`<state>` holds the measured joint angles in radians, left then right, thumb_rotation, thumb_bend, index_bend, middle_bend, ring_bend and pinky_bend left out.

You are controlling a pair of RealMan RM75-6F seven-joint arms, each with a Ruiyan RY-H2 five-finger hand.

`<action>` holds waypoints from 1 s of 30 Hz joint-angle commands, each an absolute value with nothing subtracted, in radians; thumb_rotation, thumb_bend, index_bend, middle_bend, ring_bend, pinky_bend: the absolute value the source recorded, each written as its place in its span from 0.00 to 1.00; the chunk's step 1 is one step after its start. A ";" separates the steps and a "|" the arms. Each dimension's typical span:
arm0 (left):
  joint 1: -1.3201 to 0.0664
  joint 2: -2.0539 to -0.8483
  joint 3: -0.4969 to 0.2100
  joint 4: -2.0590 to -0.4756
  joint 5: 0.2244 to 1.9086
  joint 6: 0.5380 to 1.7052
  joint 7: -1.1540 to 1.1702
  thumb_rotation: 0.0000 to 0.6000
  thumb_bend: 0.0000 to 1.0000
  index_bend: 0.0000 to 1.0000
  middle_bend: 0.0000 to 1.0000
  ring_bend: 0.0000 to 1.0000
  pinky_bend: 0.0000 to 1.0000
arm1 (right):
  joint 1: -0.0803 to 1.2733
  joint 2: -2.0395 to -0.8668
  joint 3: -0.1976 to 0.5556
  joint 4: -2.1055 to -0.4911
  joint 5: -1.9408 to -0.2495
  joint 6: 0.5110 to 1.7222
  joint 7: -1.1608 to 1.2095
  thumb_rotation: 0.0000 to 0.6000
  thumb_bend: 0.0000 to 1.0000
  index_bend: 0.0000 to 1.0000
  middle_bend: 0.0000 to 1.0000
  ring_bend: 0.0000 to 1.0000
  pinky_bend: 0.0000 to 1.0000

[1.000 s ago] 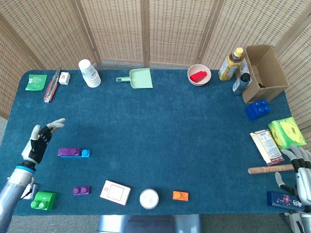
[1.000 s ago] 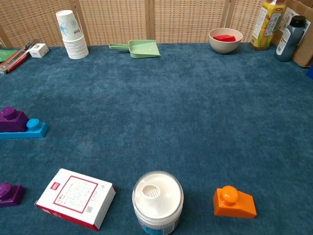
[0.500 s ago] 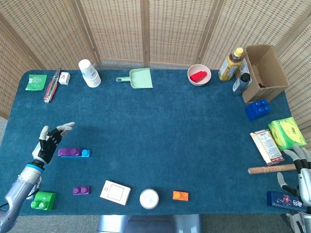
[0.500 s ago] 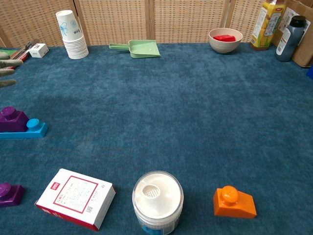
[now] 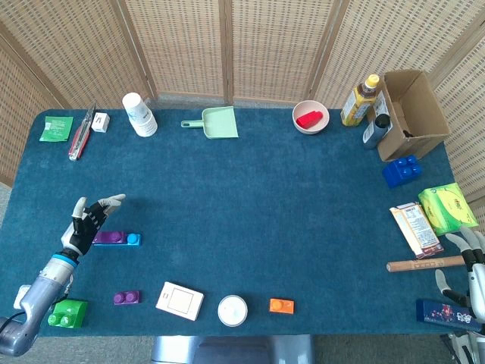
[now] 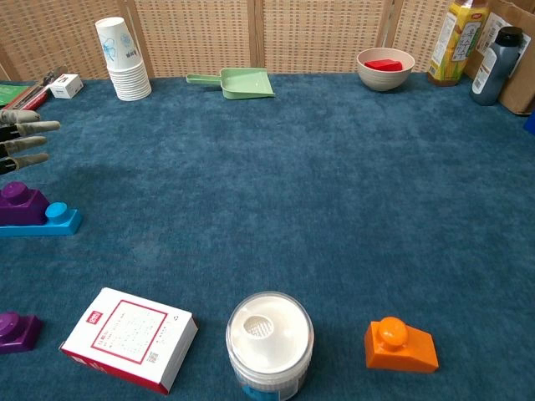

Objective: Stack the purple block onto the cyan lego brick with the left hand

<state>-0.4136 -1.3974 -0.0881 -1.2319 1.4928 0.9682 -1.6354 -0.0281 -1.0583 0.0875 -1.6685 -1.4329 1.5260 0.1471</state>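
Already stacked: the purple block (image 5: 107,237) sits on the cyan lego brick (image 5: 132,240), covering the end of it farther from the small white box (image 5: 180,301), with one cyan stud left bare at the near end; the chest view shows the block (image 6: 22,204) on top of the flat brick (image 6: 52,220). Left hand (image 5: 89,221) hangs just beyond that stack, on the side away from the white box, fingers spread and holding nothing; whether it touches the block cannot be told from the head view, while the chest view shows only fingertips (image 6: 25,143) at the frame edge, above and clear of the block. Right hand (image 5: 471,267) sits at the opposite end of the table (image 5: 258,205) from the white box, partly cut by the frame, fingers apart with nothing in them, beside a wooden stick (image 5: 421,264). Close to the white box: a second, small purple brick (image 5: 126,297) on one side, a round white lid (image 5: 233,310) on the other, an orange brick (image 5: 281,305) past the lid. A green brick (image 5: 67,312) lies beyond the small purple one, under the left forearm. Far across the table from the box stand a stack of paper cups (image 5: 139,114), a green dustpan (image 5: 213,122) and a bowl (image 5: 310,117) with something red in it.
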 commanded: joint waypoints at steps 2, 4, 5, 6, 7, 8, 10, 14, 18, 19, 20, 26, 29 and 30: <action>-0.420 -1.414 -0.082 -1.212 1.490 0.965 -1.645 0.00 0.31 0.40 0.23 0.06 0.02 | -0.029 -1.057 0.088 -1.670 -1.431 1.527 0.148 1.00 0.37 0.18 0.10 0.00 0.04; -0.423 -1.420 -0.078 -1.205 1.491 0.965 -1.645 0.00 0.31 0.40 0.23 0.06 0.02 | -0.030 -1.056 0.089 -1.670 -1.430 1.528 0.150 1.00 0.37 0.18 0.10 0.00 0.04; -0.423 -1.422 -0.076 -1.202 1.491 0.966 -1.644 0.00 0.31 0.40 0.23 0.06 0.02 | -0.030 -1.055 0.089 -1.670 -1.430 1.528 0.150 1.00 0.37 0.18 0.10 0.00 0.04; -0.424 -1.425 -0.074 -1.198 1.491 0.966 -1.643 0.00 0.31 0.41 0.23 0.06 0.02 | -0.030 -1.055 0.089 -1.670 -1.430 1.528 0.151 1.00 0.37 0.18 0.10 0.00 0.04; -0.424 -1.428 -0.072 -1.194 1.492 0.967 -1.643 0.00 0.31 0.41 0.23 0.07 0.02 | -0.031 -1.055 0.089 -1.669 -1.429 1.528 0.152 1.00 0.37 0.18 0.10 0.00 0.04; -0.425 -1.432 -0.070 -1.189 1.490 0.968 -1.645 0.00 0.31 0.41 0.24 0.07 0.02 | -0.031 -1.054 0.089 -1.669 -1.429 1.528 0.153 1.00 0.37 0.18 0.10 0.00 0.04; -0.425 -1.438 -0.068 -1.182 1.488 0.969 -1.643 0.00 0.31 0.42 0.24 0.07 0.02 | -0.032 -1.054 0.089 -1.669 -1.429 1.529 0.154 1.00 0.37 0.18 0.10 0.00 0.04; -0.426 -1.452 -0.063 -1.162 1.484 0.967 -1.628 0.00 0.31 0.42 0.25 0.08 0.02 | -0.033 -1.052 0.090 -1.668 -1.426 1.530 0.158 1.00 0.37 0.18 0.10 0.00 0.04; -0.428 -1.461 -0.059 -1.151 1.484 0.972 -1.618 0.00 0.32 0.43 0.25 0.08 0.03 | -0.034 -1.050 0.090 -1.670 -1.426 1.530 0.164 1.00 0.37 0.18 0.10 0.00 0.04; -0.429 -1.463 -0.058 -1.147 1.485 0.974 -1.610 0.00 0.32 0.43 0.25 0.08 0.03 | -0.034 -1.050 0.090 -1.670 -1.426 1.530 0.166 1.00 0.37 0.18 0.10 0.00 0.04; -0.430 -1.466 -0.057 -1.144 1.486 0.975 -1.602 0.00 0.32 0.44 0.25 0.08 0.03 | -0.034 -1.049 0.090 -1.670 -1.427 1.530 0.166 1.00 0.37 0.18 0.10 0.00 0.04; -0.431 -1.477 -0.057 -1.135 1.479 0.984 -1.568 0.00 0.32 0.45 0.26 0.09 0.03 | -0.035 -1.050 0.091 -1.669 -1.425 1.530 0.170 1.00 0.37 0.18 0.10 0.00 0.04; -0.429 -1.482 -0.057 -1.132 1.479 0.993 -1.545 0.00 0.32 0.45 0.26 0.09 0.03 | -0.035 -1.049 0.092 -1.667 -1.424 1.530 0.173 1.00 0.37 0.18 0.10 0.00 0.04; -0.428 -1.484 -0.057 -1.132 1.477 0.996 -1.541 0.00 0.32 0.45 0.27 0.09 0.03 | -0.035 -1.050 0.092 -1.666 -1.424 1.530 0.174 1.00 0.37 0.18 0.10 0.00 0.04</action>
<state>-0.4288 -1.4818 -0.0571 -1.1330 1.4777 0.9934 -1.5439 -0.0350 -1.0495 0.0918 -1.6661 -1.4243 1.5303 0.1738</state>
